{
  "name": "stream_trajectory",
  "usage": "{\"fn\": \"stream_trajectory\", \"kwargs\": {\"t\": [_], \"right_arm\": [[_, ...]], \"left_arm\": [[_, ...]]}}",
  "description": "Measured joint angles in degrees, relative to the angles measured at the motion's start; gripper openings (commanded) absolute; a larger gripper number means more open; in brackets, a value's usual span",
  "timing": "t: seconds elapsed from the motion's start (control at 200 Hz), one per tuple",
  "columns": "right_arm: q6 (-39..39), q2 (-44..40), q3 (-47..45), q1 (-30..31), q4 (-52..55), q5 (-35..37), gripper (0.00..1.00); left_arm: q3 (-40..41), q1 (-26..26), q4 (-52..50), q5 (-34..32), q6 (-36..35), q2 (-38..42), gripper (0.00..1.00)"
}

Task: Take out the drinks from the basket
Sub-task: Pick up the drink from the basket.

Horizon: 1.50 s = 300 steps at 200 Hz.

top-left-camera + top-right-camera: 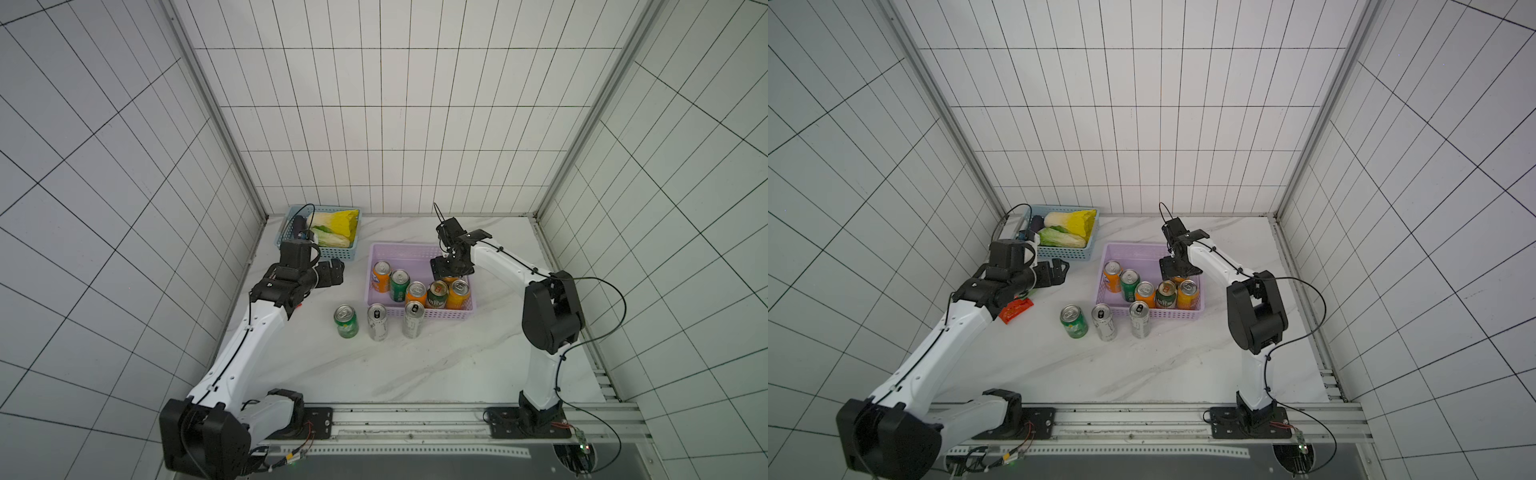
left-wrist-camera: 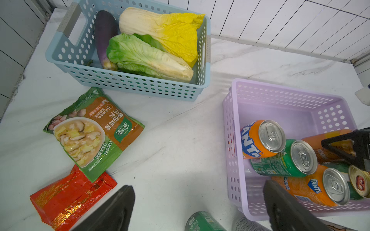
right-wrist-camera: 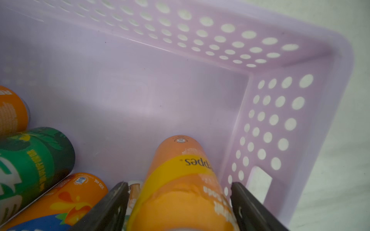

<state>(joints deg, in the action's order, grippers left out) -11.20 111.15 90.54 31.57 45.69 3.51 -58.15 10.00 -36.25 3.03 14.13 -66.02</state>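
The lilac basket (image 1: 399, 248) holds several drinks: orange cans (image 1: 381, 276) (image 1: 415, 294) (image 1: 458, 294), a green can (image 1: 399, 285) and a dark green, gold-topped can (image 1: 436, 294). My right gripper (image 1: 451, 274) reaches into its right end. In the right wrist view the gripper (image 3: 179, 184) is open, its fingers on either side of another orange can (image 3: 180, 166) with small gaps. Out on the table in front of the basket stand a green can (image 1: 346, 321) and two slim silver cans (image 1: 377, 322) (image 1: 413, 319). My left gripper (image 1: 332, 272) hovers open and empty left of the basket.
A light blue basket (image 1: 291, 212) with cabbages and an eggplant sits at the back left. A green soup packet (image 2: 94, 130) and a red packet (image 2: 70, 196) lie on the marble below my left arm. Tiled walls enclose the table on three sides.
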Motion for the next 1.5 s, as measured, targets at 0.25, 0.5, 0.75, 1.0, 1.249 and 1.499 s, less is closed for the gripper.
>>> {"fn": "stream_trajectory", "kwargs": {"t": [0.25,0.5,0.75,1.0,1.249,1.499], "right_arm": [[-0.4,0.0,0.0,0.0,0.1,0.4,0.72],[-0.4,0.0,0.6,0.0,1.2,0.4,0.67],[-0.3,0.0,3.2,0.0,3.6,0.6,0.66],[0.2,-0.5,5.8,0.1,6.5,0.6,0.66],[1.2,-3.5,9.2,0.1,10.1,0.8,0.66],[2.1,-6.7,12.9,1.2,14.4,1.9,0.66]], "left_arm": [[0.0,0.0,0.0,0.0,0.0,0.0,0.98],[0.0,0.0,0.0,0.0,0.0,0.0,0.98],[0.0,0.0,0.0,0.0,0.0,0.0,0.98],[0.0,0.0,0.0,0.0,0.0,-0.2,0.98],[0.0,0.0,-0.1,0.0,0.0,-0.3,0.98],[0.0,-0.1,-0.8,0.0,0.0,-0.3,0.98]]}}
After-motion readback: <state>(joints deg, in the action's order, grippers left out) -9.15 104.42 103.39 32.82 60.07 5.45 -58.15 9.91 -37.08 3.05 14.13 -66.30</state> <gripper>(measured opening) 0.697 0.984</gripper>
